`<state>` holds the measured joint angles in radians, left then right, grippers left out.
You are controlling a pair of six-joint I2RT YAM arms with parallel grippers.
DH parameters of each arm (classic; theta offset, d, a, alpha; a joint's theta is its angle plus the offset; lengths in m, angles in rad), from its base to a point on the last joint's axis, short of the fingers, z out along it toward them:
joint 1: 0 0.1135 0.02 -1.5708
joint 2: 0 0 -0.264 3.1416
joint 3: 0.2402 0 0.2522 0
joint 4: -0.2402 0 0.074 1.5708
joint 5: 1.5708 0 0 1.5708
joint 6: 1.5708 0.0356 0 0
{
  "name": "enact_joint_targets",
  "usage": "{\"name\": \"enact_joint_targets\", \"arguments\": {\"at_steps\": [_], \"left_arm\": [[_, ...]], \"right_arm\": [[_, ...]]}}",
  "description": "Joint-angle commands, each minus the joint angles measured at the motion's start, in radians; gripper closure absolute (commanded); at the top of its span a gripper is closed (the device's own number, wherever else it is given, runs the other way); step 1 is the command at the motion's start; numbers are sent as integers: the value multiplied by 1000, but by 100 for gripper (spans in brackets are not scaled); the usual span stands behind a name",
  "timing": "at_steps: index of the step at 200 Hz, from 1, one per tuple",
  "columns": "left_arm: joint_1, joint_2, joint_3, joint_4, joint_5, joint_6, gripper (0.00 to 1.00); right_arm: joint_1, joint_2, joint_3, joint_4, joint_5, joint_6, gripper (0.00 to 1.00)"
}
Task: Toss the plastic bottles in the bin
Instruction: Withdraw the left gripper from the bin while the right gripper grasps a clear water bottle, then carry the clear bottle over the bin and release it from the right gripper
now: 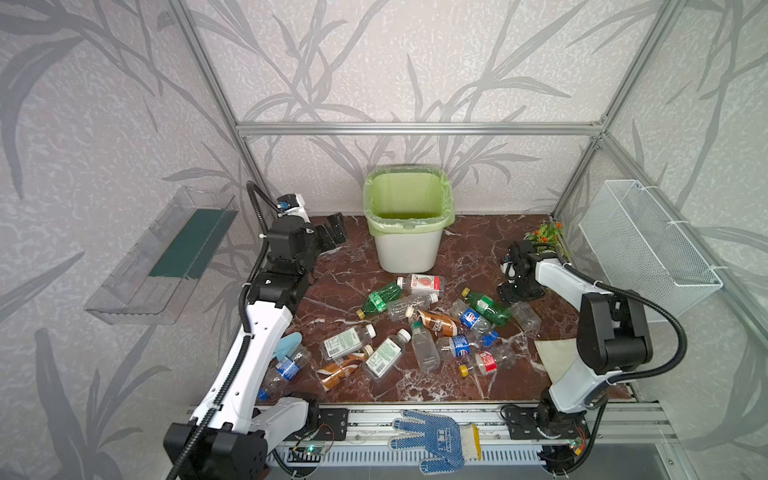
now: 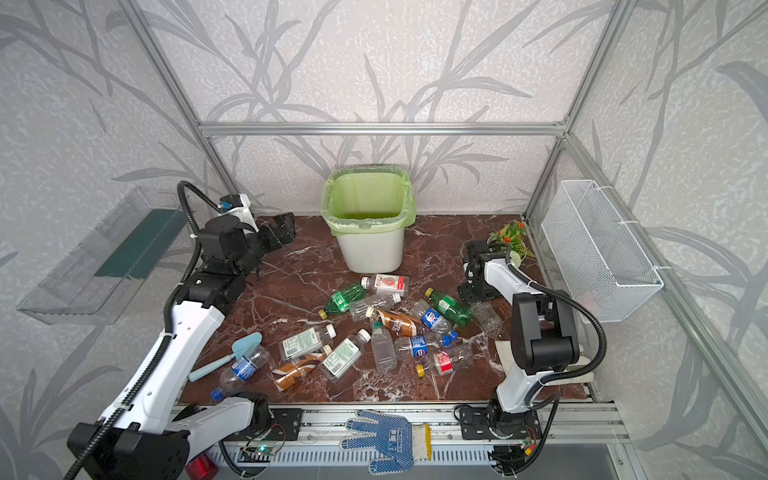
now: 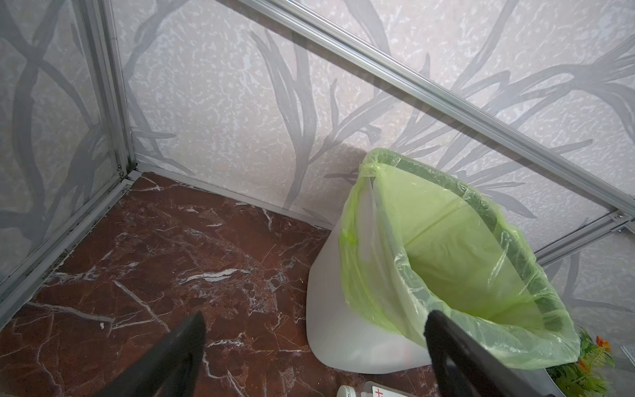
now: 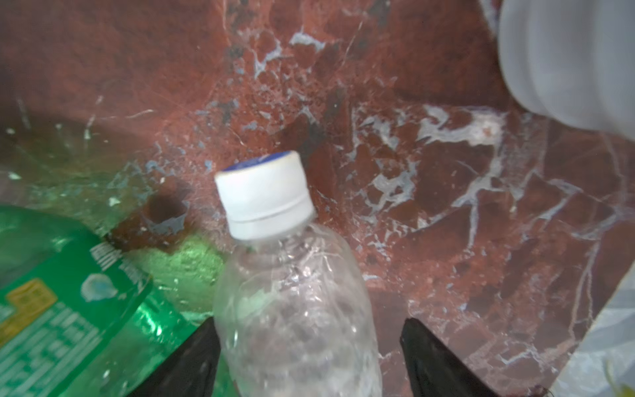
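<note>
The bin [image 1: 409, 249], white with a light green bag, stands at the back middle and shows in both top views and the left wrist view [image 3: 343, 309]. Several plastic bottles [image 1: 415, 328] lie scattered on the marble in front of it. My right gripper [image 1: 519, 293] is low over a clear bottle [image 1: 525, 316] at the pile's right edge. In the right wrist view the gripper [image 4: 309, 323] is open and straddles this white-capped bottle [image 4: 292, 292]: one finger touches it and the other stands clear. A green bottle [image 4: 68, 309] lies beside it. My left gripper [image 1: 332, 232] is open and empty, left of the bin.
A blue trowel [image 2: 232, 353] lies among the left-hand bottles. A potted plant [image 1: 546, 235] stands at the back right by my right wrist. A wire basket [image 1: 648, 249] hangs on the right wall and a clear tray [image 1: 162, 257] on the left. A dotted glove [image 1: 432, 436] lies on the front rail.
</note>
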<state>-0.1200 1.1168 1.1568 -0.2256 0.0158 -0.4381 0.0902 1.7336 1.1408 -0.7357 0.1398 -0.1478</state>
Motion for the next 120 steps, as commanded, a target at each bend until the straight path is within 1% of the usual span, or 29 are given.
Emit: {"name": "enact_joint_targets", "arguments": {"at_steps": [1,31,43,55,68,81,88,109,120], "left_arm": [[10,-20,-21,-20,-16,-5,1],[19,-20,-33,-29,-16,-7,1],[21,-20,-40,-29,-17,-9,1],[23,-18,-47,-29,-17,-11,1],[25,-18,-54,-29,-19,-13,1],[28,-15,-60,-29,-20,-13,1],[29,-16,-63,-30,-23,-13,1],[35,-12,-78,-29,-34,-11,1],[38,-6,-91,-31,-46,-11,1]], "right_arm": [[3,33,28,-41,-6,-10,18],[3,64,53,-54,-12,-7,21],[3,64,62,-53,-14,-7,25],[3,63,77,-56,-20,-7,30],[4,60,108,-66,-39,-7,38],[3,50,157,-82,-74,-2,45],[4,36,192,-88,-95,4,47],[13,-21,322,-104,-145,27,47],[26,-88,399,-95,-168,30,47]]}}
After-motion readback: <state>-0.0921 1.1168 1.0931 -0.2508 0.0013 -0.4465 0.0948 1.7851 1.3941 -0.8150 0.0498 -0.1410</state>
